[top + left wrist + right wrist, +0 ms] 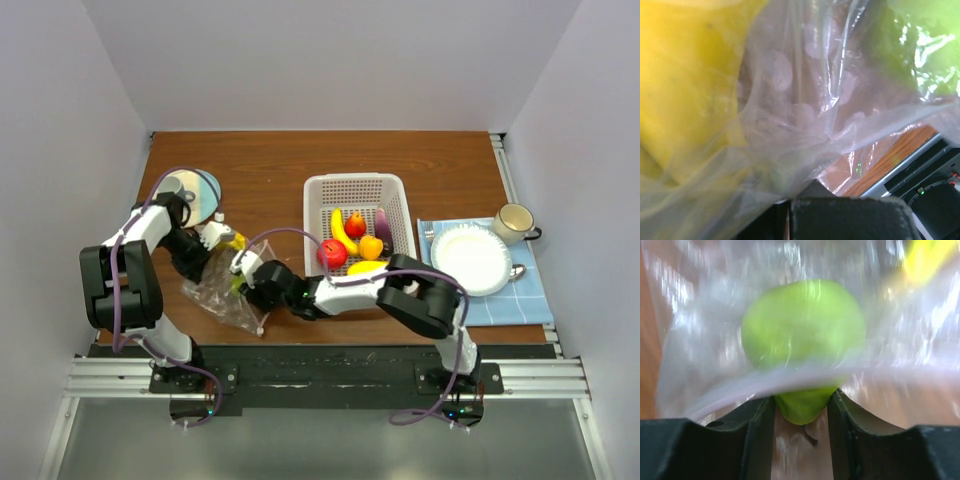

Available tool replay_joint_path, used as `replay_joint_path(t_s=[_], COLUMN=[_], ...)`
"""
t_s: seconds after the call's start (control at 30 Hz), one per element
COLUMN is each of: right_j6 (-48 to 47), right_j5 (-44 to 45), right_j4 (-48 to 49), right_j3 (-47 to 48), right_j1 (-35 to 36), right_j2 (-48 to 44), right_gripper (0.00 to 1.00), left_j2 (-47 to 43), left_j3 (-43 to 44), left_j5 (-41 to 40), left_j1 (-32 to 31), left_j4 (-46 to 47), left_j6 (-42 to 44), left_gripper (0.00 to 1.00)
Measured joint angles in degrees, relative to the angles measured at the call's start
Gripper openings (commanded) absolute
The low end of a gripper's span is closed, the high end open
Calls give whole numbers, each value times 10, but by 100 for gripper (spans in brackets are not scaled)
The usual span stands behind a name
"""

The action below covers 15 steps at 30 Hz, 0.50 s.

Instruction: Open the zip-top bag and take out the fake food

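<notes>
Right gripper [801, 405] has its two black fingers clamped on the narrow end of a glossy green plastic pear [802, 330] (blurred, with film wrapped about it), just left of the white perforated plastic basket [312, 215]. The clear crinkly zip-top bag [225, 295] lies on the brown wooden table [270, 165], left of the basket and nearer the arm bases. Left gripper [215, 237], farther left of the basket, is pinched together on the bag's upper edge, a yellow plastic piece [685, 85] behind the film. Inside the basket sit a red round fruit [332, 252], a yellow banana [342, 232], a yellow-orange piece [371, 246] and a dark purple eggplant [385, 225]. Far left of the basket lies a shiny disc [195, 188].
</notes>
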Motion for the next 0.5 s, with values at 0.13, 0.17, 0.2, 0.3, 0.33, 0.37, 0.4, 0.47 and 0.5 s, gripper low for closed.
replay_joint_path(t_s=[0.13, 0.17, 0.2, 0.3, 0.33, 0.37, 0.4, 0.47, 0.5], right_j6=[5, 7, 9, 20, 24, 26, 29, 33, 35], right_j5=[3, 7, 13, 42, 53, 66, 78, 113, 127], right_j4=[-42, -51, -61, -97, -111, -121, -131, -156, -165], right_j3=[-72, -79, -85, -103, -110, -119, -127, -142, -148], right_j1=[0, 0, 0, 0, 0, 0, 0, 0, 0], right_j2=[-95, -117, -141, -218, -245, -269, -289, -329, -343], right_gripper=[19, 19, 19, 19, 20, 20, 20, 20, 20], left_j2=[3, 6, 9, 14, 16, 16, 16, 16, 16], left_j3=[9, 13, 17, 25, 25, 26, 26, 26, 26], left_j5=[-14, -18, -21, -31, -33, -35, -36, -38, -39], left_j1=[0, 0, 0, 0, 0, 0, 0, 0, 0], left_j4=[16, 20, 23, 37, 41, 43, 43, 45, 45], left_j6=[-32, -42, -48, -63, -67, -69, -70, -72, -72], left_gripper=[0, 0, 0, 0, 0, 0, 0, 0, 0])
